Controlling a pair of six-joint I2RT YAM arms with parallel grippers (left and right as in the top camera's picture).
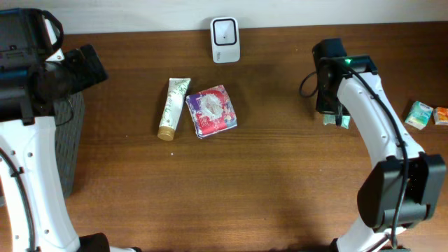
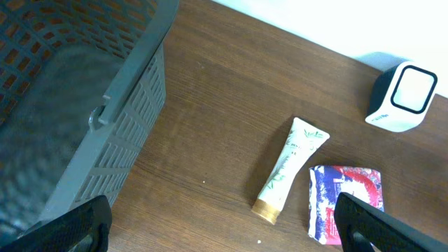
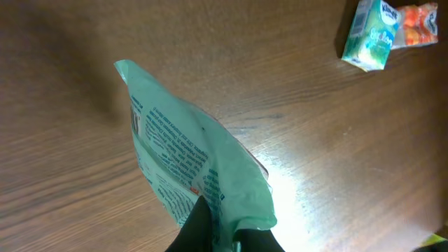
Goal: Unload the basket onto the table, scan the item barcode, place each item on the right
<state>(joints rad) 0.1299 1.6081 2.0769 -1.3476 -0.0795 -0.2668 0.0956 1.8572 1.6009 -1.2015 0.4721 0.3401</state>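
A green plastic packet [image 3: 189, 161] with printed text hangs above the table, and my right gripper [image 3: 225, 225] is shut on its lower edge. In the overhead view only a sliver of that packet [image 1: 336, 120] shows under the right wrist, at the right of the table. The white barcode scanner [image 1: 225, 40] stands at the back centre, well left of it. No barcode can be made out on the packet. My left gripper [image 2: 227, 234] is open and holds nothing; it hovers at the far left between the basket and the tube.
A cream tube [image 1: 173, 107] and a red-and-blue packet [image 1: 215, 110] lie side by side mid-table. A grey basket [image 1: 70, 140] stands at the left edge. A small green box [image 1: 420, 114] and an orange item [image 1: 441, 115] lie at the far right.
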